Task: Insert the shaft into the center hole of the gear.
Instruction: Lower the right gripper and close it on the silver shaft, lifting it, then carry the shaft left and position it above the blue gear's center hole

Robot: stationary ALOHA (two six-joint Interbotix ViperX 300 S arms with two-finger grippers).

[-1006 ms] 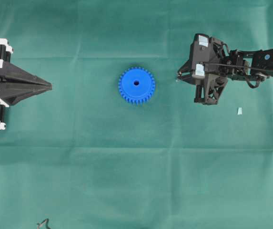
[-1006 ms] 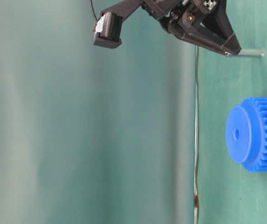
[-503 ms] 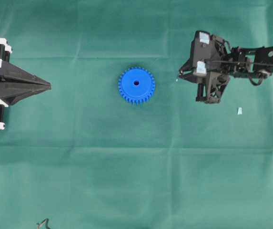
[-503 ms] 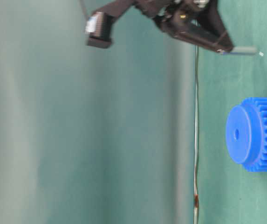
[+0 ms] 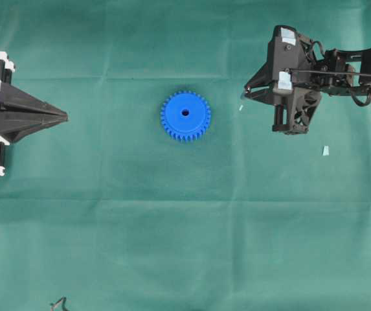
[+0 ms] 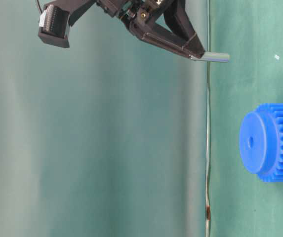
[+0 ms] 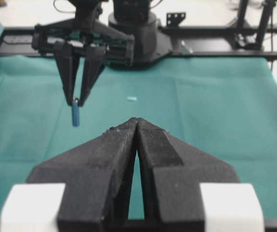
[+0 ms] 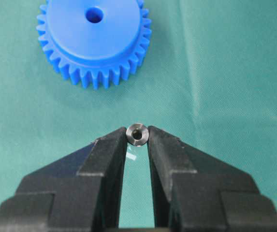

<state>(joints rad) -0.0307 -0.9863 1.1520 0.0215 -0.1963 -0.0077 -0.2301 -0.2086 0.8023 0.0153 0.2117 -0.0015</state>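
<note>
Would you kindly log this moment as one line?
right gripper: holding shaft, off cloth | gear: hole empty | left gripper: shut, idle

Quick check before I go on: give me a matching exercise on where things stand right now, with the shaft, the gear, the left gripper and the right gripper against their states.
Things:
1. shaft
2. gear
3. left gripper
4. right gripper

States:
A. shut on nothing, parked at the edge of the cloth
B. lying flat on the green cloth, centre hole empty
C. pinched at the fingertips, lifted off the cloth
D. shut on the pin, off to one side of the gear

Pairs: 1-C, 2-B, 3-A, 4-D
</note>
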